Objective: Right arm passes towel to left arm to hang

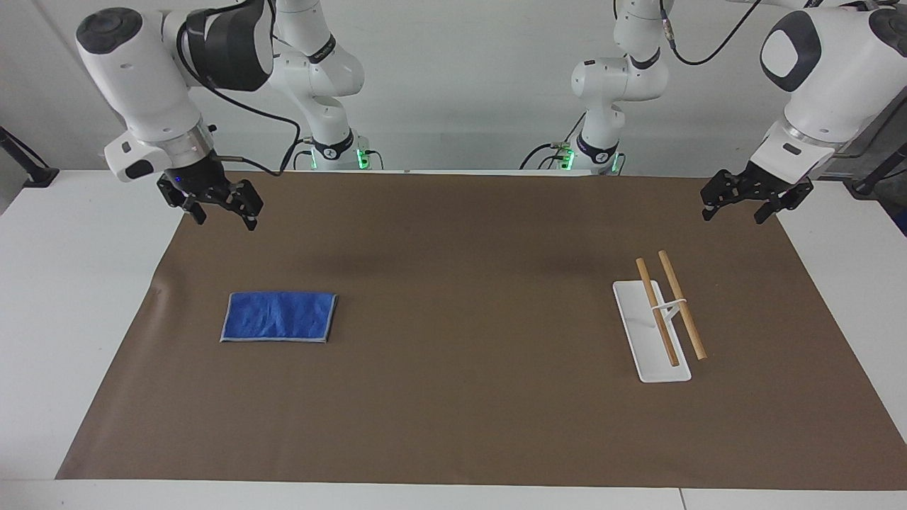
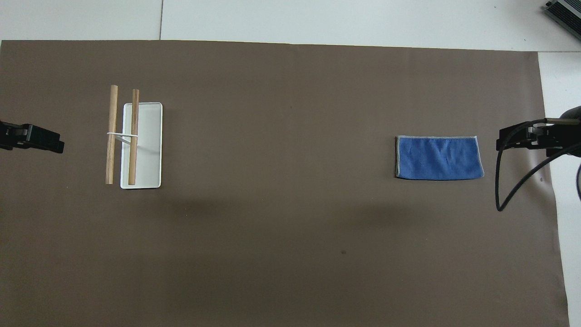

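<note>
Towel (image 1: 278, 316): a small blue folded cloth with a pale grey edge, lying flat on the brown mat (image 1: 453, 397) toward the right arm's end of the table, at about 9 o'clock from the mat's middle in the facing view. Nothing touches it.

Right gripper (image 1: 222, 214): black, raised in the air over the mat's edge at the right arm's end, at about 11 o'clock from the towel in the facing view and well apart from it. Its fingers are spread and hold nothing.

Left gripper (image 1: 735, 212): black, raised over the mat's edge at the left arm's end, at about 1 o'clock from the rack in the facing view. Its fingers are spread and hold nothing; this arm waits.

Rack (image 1: 660, 322): a white flat base carrying two wooden rods side by side, standing on the mat toward the left arm's end, well apart from the towel.
</note>
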Robot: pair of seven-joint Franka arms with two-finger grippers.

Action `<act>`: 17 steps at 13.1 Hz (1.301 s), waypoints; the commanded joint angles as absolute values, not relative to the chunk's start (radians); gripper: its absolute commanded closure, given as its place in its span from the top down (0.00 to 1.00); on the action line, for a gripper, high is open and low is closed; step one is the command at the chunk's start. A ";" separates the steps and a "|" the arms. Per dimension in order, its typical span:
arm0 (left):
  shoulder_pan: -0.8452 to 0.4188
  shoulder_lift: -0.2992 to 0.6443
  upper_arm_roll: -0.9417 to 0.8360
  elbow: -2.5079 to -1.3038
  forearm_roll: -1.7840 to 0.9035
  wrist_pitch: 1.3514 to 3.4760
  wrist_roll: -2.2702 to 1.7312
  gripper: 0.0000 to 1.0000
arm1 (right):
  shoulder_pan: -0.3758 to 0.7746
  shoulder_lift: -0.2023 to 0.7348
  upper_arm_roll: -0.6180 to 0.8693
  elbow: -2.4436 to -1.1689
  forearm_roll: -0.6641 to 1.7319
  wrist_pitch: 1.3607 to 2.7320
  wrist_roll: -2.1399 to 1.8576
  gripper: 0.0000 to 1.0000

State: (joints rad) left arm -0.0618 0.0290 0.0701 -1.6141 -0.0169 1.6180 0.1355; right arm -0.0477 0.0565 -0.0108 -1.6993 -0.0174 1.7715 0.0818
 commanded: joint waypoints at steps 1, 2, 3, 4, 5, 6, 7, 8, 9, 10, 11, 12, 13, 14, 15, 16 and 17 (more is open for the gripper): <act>-0.061 0.000 0.071 -1.649 -0.025 1.634 0.126 1.00 | -0.087 0.118 -0.008 -1.769 -0.008 1.886 -0.009 1.00; -0.061 0.000 0.071 -1.649 -0.025 1.634 0.126 1.00 | -0.103 0.145 -0.006 -1.785 -0.008 1.938 -0.044 1.00; -0.061 0.000 0.072 -1.649 -0.025 1.634 0.126 1.00 | -0.104 0.165 -0.006 -1.817 -0.008 1.994 -0.054 1.00; -0.061 0.000 0.071 -1.649 -0.025 1.635 0.126 1.00 | -0.104 0.179 -0.008 -1.859 -0.008 2.063 -0.054 1.00; -0.061 0.000 0.072 -1.649 -0.025 1.634 0.126 1.00 | -0.104 0.199 -0.008 -1.906 -0.009 2.148 -0.054 1.00; -0.061 0.000 0.071 -1.649 -0.025 1.634 0.126 1.00 | -0.092 0.212 -0.008 -1.943 -0.009 2.216 -0.051 1.00; -0.061 0.000 0.072 -1.649 -0.025 1.635 0.126 1.00 | -0.092 0.221 -0.008 -1.975 -0.009 2.276 -0.051 1.00; -0.061 0.000 0.072 -1.649 -0.025 1.635 0.126 1.00 | -0.092 0.241 -0.008 -1.985 -0.009 2.305 -0.051 1.00; -0.061 0.000 0.072 -1.649 -0.025 1.634 0.126 1.00 | -0.092 0.251 -0.008 -1.993 -0.009 2.312 -0.046 1.00; -0.061 0.000 0.072 -1.649 -0.025 1.635 0.126 1.00 | -0.089 0.258 -0.006 -2.000 -0.008 2.312 -0.035 1.00; -0.061 0.000 0.072 -1.649 -0.025 1.634 0.126 1.00 | -0.089 0.277 -0.006 -2.002 -0.009 2.316 -0.020 1.00; -0.061 0.000 0.072 -1.649 -0.025 1.634 0.126 1.00 | -0.089 0.297 -0.005 -2.003 -0.009 2.345 -0.018 1.00; -0.061 0.000 0.072 -1.649 -0.025 1.634 0.126 1.00 | -0.087 0.322 0.000 -2.011 -0.009 2.376 -0.021 1.00; -0.061 0.000 0.072 -1.649 -0.025 1.635 0.126 1.00 | -0.083 0.340 0.005 -2.017 -0.009 2.407 -0.025 1.00; -0.061 0.000 0.072 -1.649 -0.025 1.634 0.126 1.00 | -0.059 0.356 0.005 -2.023 -0.009 2.436 -0.029 1.00; -0.061 0.000 0.072 -1.649 -0.025 1.634 0.126 1.00 | -0.052 0.356 0.005 -2.023 -0.009 2.439 -0.029 1.00; -0.061 0.000 0.071 -1.649 -0.025 1.635 0.126 1.00 | -0.049 0.356 0.005 -2.023 -0.009 2.439 -0.029 1.00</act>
